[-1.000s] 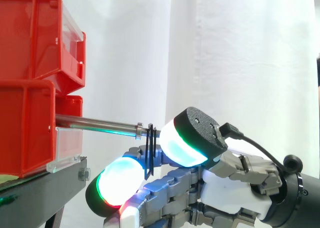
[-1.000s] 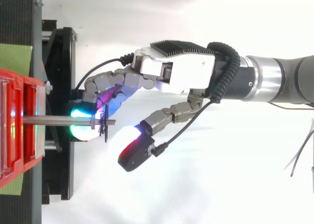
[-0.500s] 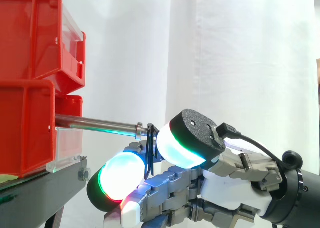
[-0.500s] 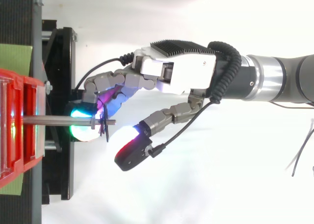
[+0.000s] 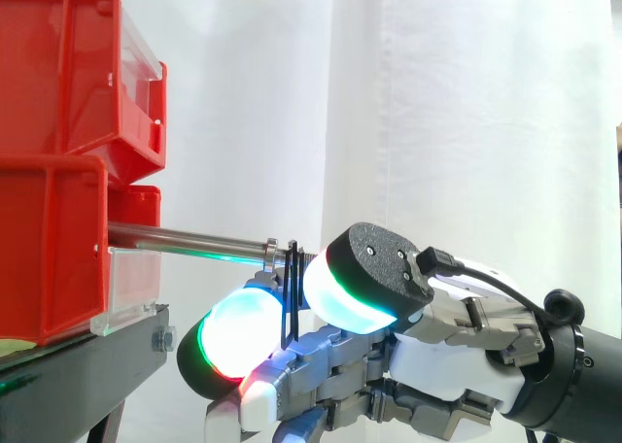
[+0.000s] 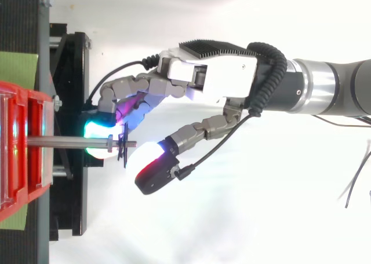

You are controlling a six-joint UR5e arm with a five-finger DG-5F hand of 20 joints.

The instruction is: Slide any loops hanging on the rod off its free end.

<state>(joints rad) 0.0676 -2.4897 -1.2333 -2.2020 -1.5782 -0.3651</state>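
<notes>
A steel rod [image 5: 185,239] [image 6: 69,141] sticks out of the red bins toward the right. Thin black loops [image 5: 290,302] [image 6: 123,150] hang on it just short of its free end. My hand [image 6: 214,81] [image 5: 457,356] reaches in from the right. Its fingers [image 5: 233,331] are bent and lie below and left of the loops, with a pad glowing white, green and red. The thumb's white pad stands just right of the loops, close to the rod's tip. The loops hang between the two, and a small gap shows on each side.
Stacked red bins [image 5: 58,171] [image 6: 17,148] stand at the left on a black stand [image 5: 78,365] [image 6: 72,102]. A white curtain hangs behind. Open room lies to the right of the rod's tip, around the arm.
The thumb has come down and left, closer to the loops and the rod's tip. The hand has risen slightly. The loops stay near the rod's end.
</notes>
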